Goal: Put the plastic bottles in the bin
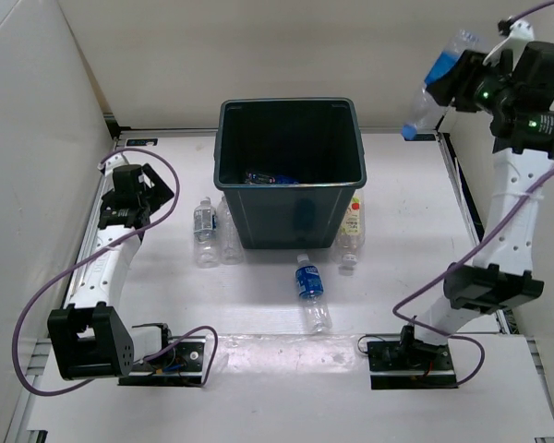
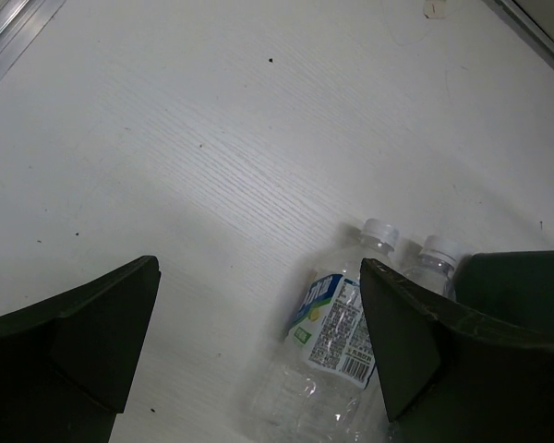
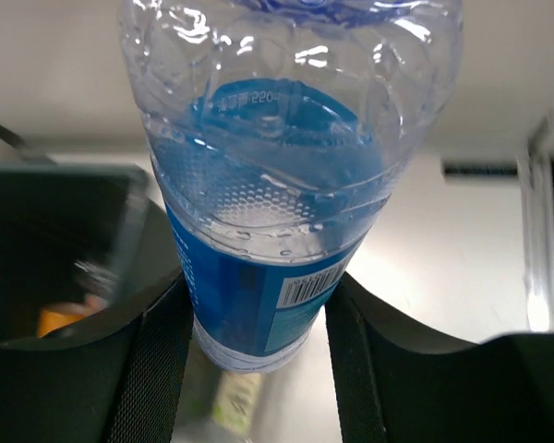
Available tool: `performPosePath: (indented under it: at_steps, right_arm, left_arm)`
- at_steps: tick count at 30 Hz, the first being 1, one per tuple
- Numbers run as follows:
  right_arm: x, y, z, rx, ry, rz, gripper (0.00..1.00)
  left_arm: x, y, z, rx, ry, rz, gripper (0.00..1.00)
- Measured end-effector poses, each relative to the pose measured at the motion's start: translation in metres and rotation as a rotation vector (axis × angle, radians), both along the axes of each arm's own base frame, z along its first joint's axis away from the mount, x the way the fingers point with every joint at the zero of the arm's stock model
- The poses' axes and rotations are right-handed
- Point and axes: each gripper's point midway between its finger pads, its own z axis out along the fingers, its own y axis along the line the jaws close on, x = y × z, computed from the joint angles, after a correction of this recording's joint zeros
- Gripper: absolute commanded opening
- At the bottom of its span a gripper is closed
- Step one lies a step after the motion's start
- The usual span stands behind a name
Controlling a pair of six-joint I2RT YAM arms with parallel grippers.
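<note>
Top external | right gripper [image 1: 464, 76] clamped on blue-labelled bottle [image 1: 436, 81], held high at bin's [image 1: 287, 104] 2 o'clock, likely to clear the rim | left gripper [image 1: 154, 192] jaws apart, aimed at white-capped bottles [image 1: 204, 222] at bin's 9 o'clock

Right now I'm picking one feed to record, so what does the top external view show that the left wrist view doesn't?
Only top external: the right hand held high, shut on the held bottle, blue-labelled; the inside of the bin; the front bottle lying before the bin; the yellowish-labelled bottle at its right side. Only left wrist: the barcode on the labelled white-capped bottle. Both: the open left hand, that bottle and the second white-capped bottle lying side by side left of the bin.
</note>
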Motion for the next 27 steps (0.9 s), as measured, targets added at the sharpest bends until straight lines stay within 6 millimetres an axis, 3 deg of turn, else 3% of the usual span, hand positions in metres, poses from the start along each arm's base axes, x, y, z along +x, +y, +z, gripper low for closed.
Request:
performPosePath:
  at_steps: [3, 6, 10, 13, 17, 18, 20, 21, 22, 26, 27]
  right_arm:
    - [-0.010, 0.026, 0.053, 0.061, -0.172, 0.053, 0.00]
    - [-0.028, 0.069, 0.094, 0.107, -0.316, 0.171, 0.00]
    - [-0.057, 0.132, 0.123, 0.145, -0.429, 0.385, 0.11]
    - [-0.074, 0.172, 0.114, 0.141, -0.422, 0.538, 0.25]
    - [-0.088, 0.214, 0.068, 0.109, -0.319, 0.696, 0.48]
    - [-0.091, 0.221, 0.054, 0.102, -0.282, 0.726, 0.48]
    - [-0.097, 0.230, 0.029, 0.084, -0.210, 0.767, 0.54]
    - [-0.099, 0.231, 0.020, 0.073, -0.187, 0.782, 0.66]
    - [-0.102, 0.232, 0.015, 0.069, -0.167, 0.791, 0.71]
    - [-0.099, 0.227, 0.012, 0.029, -0.183, 0.778, 0.73]
    - [-0.097, 0.225, 0.013, 0.023, -0.186, 0.768, 0.80]
  left_arm:
    - [0.000, -0.003, 0.000, -0.007, 0.001, -0.014, 1.00]
    - [0.001, -0.007, 0.000, -0.019, -0.001, -0.034, 1.00]
    - [0.001, -0.012, 0.000, -0.028, 0.000, -0.064, 1.00]
    - [0.001, -0.014, -0.001, -0.030, 0.004, -0.080, 1.00]
    - [-0.001, -0.015, -0.001, -0.026, 0.014, -0.091, 1.00]
    - [-0.001, -0.015, -0.001, -0.024, 0.017, -0.094, 1.00]
    - [-0.002, -0.015, -0.001, -0.020, 0.020, -0.097, 1.00]
    - [-0.003, -0.015, -0.001, -0.018, 0.020, -0.098, 1.00]
    - [-0.003, -0.015, -0.001, -0.018, 0.021, -0.099, 1.00]
    - [-0.006, -0.015, -0.001, -0.017, 0.028, -0.099, 1.00]
    - [-0.006, -0.015, -0.002, -0.018, 0.032, -0.099, 1.00]
